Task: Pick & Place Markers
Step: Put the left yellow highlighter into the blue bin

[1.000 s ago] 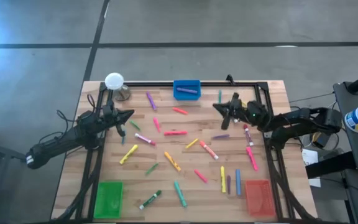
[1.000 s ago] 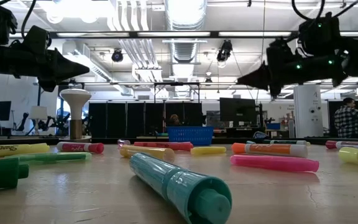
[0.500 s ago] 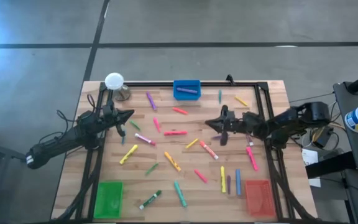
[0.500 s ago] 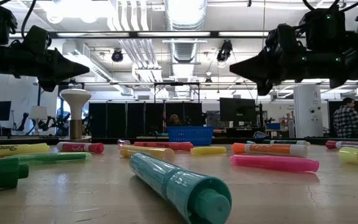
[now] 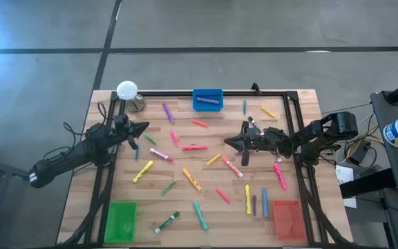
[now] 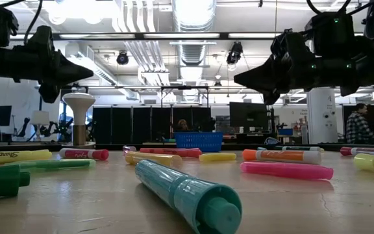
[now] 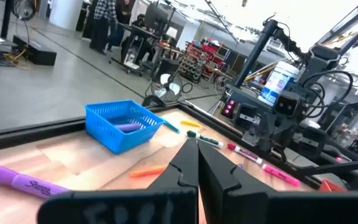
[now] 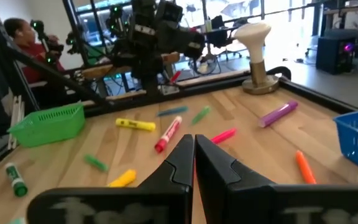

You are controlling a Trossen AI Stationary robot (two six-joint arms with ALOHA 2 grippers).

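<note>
Several markers lie flat and scattered over the wooden table [image 5: 185, 200]: a pink one [image 5: 195, 147], a yellow one [image 5: 142, 171], an orange one [image 5: 191, 179] and a teal one [image 5: 200, 215] that lies closest in the low view [image 6: 187, 195]. One purple marker [image 5: 208, 101] lies in the blue tray [image 5: 207, 93]. My left gripper [image 5: 146, 126] hovers shut above the table's left part [image 7: 197, 149]. My right gripper [image 5: 227, 142] hovers shut over the middle, above the markers [image 6: 236, 76] [image 8: 194, 144]. Neither holds anything.
A black frame [image 5: 289, 124] runs around the work area. A green tray [image 5: 121, 220] sits at the near left corner and a red tray [image 5: 287, 218] at the near right. A white mushroom-shaped stand [image 5: 126, 91] is at the far left corner. A person [image 8: 27, 37] shows beyond the table.
My right gripper has moved from the far right part of the table toward the left and near edges, out over the middle, staying shut. The markers have not moved.
</note>
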